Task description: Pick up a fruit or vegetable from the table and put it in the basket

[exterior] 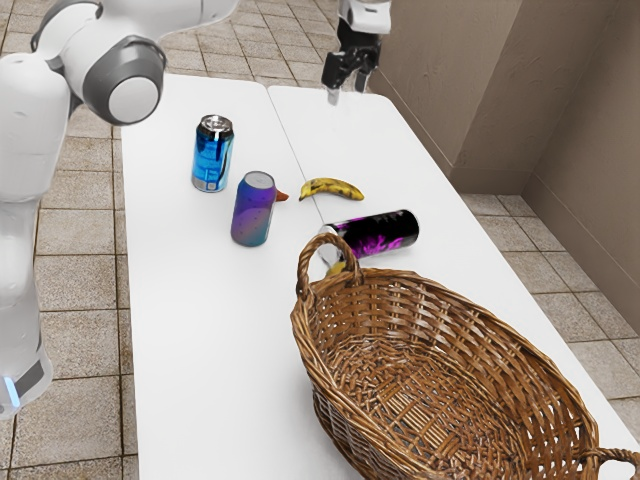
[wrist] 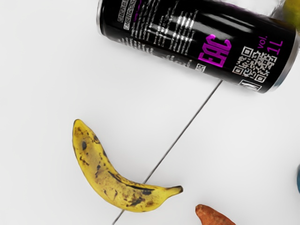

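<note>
Your end effector (exterior: 349, 90) hangs raised above the counter (exterior: 200, 350), farther from the exterior view's camera than the wicker basket (exterior: 480, 330), its fingers spread wide with a gap between them. The spotted banana (exterior: 333, 188), one of your candidates for pickup, lies on the counter outside the basket, beyond its far-side looped handle (exterior: 305, 265) and across a thin dark seam. An orange-brown piece of produce (exterior: 281, 197), partly hidden in the exterior view, lies outside the basket too, beyond it and toward that view's left; your wrist view catches its pointed end. A black can with magenta lettering (exterior: 378, 233) is on its side close to the basket, between it and the banana. Near the same handle of the basket, you can make out part of a yellow item (exterior: 337, 268), too covered to identify. Two more cans stand upright toward the exterior view's left of the basket: a purple-and-blue one (exterior: 253, 210) nearer to it, and a bright blue one (exterior: 212, 155) farther away. The basket sits upright on the counter, its woven bottom facing up to you, with a tiled floor (exterior: 80, 330) around the counter.
</note>
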